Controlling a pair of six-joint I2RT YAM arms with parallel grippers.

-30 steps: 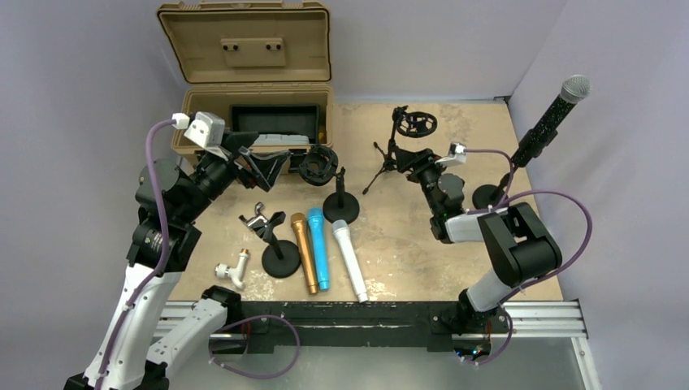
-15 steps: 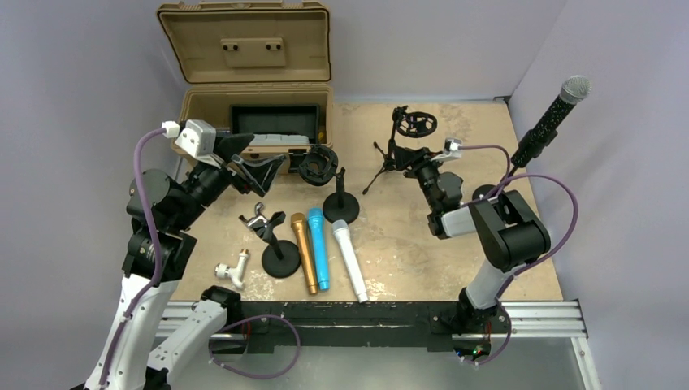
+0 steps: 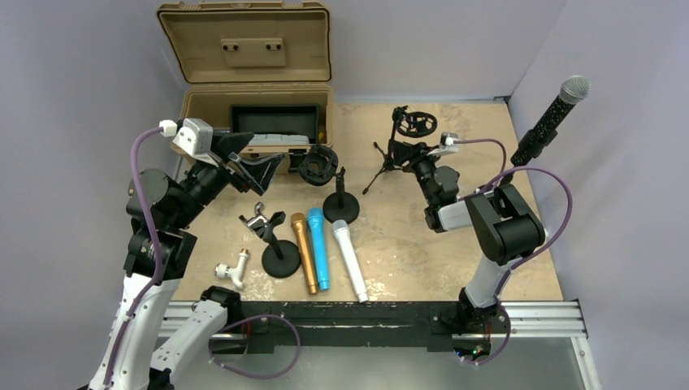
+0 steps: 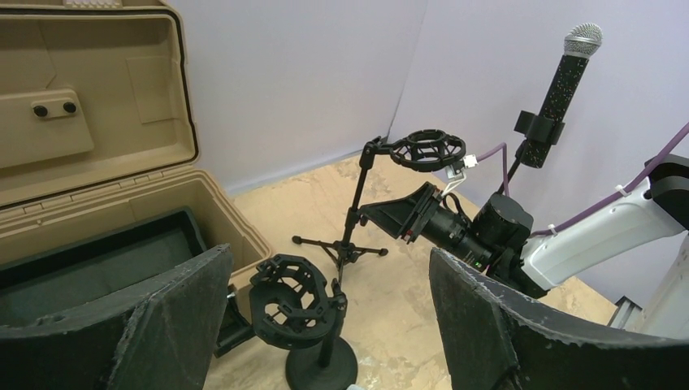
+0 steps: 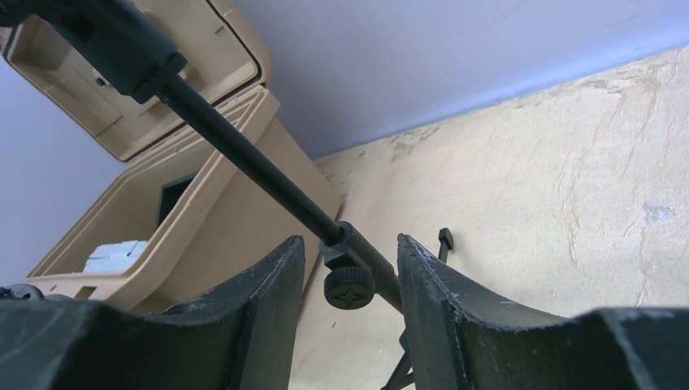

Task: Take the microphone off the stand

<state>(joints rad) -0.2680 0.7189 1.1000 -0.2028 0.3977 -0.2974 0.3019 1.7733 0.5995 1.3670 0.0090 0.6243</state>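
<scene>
A black microphone (image 3: 559, 110) with a silver mesh head stands tilted in a clip on its stand (image 3: 487, 196) at the far right edge; the left wrist view also catches the microphone (image 4: 562, 77). My right gripper (image 3: 404, 153) is well left of it, at a black tripod stand (image 3: 388, 162). In the right wrist view the right gripper (image 5: 349, 244) is open, its jaws straddling the tripod's pole (image 5: 244, 158) and knob with a gap showing. My left gripper (image 3: 264, 162) hangs open near the case, holding nothing, facing a shock mount (image 4: 292, 301).
An open tan case (image 3: 244, 49) stands at the back left. The shock mount on a round base (image 3: 340, 207) is mid-table. Gold (image 3: 305, 252), blue (image 3: 318, 248) and white (image 3: 349, 260) microphones lie side by side. A clip stand (image 3: 276, 244) and a white fitting (image 3: 231, 270) sit front left.
My right gripper has moved left up to the tripod's pole and its jaws have narrowed around it. My left arm has shifted slightly left, still open.
</scene>
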